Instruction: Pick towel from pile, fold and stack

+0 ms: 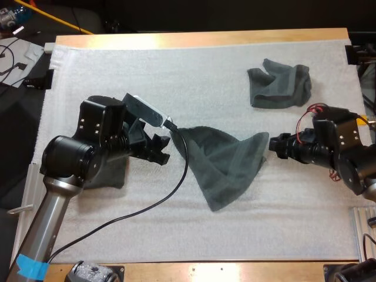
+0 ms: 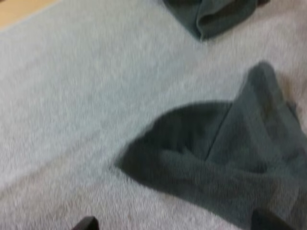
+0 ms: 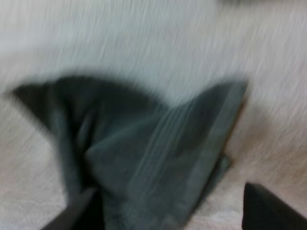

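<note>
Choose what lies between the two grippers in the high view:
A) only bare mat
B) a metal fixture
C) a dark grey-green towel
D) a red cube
C: a dark grey-green towel lies on the white mat, with the left gripper at its one corner and the right gripper at the other.

1. Left arm [image 1: 70,158] — rounded black joint housings dotted with small pale screws, on a smooth silver-grey tube wearing a scrap of blue tape [image 1: 29,267].
2. Right arm [image 1: 343,153] — blockier black housings, similar pale screws.
3. Left gripper [image 1: 161,150] and right gripper [image 1: 275,145]: stubby matte-black fingers.
</note>
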Robot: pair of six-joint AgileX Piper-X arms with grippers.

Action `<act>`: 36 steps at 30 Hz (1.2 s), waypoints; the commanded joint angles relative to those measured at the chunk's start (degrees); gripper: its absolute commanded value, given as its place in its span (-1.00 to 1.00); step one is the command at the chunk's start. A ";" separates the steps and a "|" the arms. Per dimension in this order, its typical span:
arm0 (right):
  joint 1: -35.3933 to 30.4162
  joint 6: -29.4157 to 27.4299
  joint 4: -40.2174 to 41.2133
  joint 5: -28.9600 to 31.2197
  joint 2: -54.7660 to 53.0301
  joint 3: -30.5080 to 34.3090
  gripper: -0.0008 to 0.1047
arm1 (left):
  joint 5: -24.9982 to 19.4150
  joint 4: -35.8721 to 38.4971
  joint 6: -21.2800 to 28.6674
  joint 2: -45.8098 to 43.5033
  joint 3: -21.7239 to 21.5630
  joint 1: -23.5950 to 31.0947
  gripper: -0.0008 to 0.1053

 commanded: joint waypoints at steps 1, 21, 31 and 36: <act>-0.18 -1.71 2.15 3.02 -0.65 -0.27 0.11 | 0.16 1.88 -1.34 -1.53 -0.25 -0.24 0.16; -0.28 -5.32 2.81 5.99 2.71 6.54 0.07 | 3.63 7.46 -4.56 -6.52 9.90 -3.41 0.16; -0.50 -2.67 -2.50 -0.55 1.89 12.78 0.04 | 4.31 3.59 -6.09 -7.48 16.86 -12.80 0.16; -0.56 -1.23 -5.90 -2.65 6.18 13.64 0.03 | 4.42 2.58 -7.43 -7.54 17.97 -14.91 0.16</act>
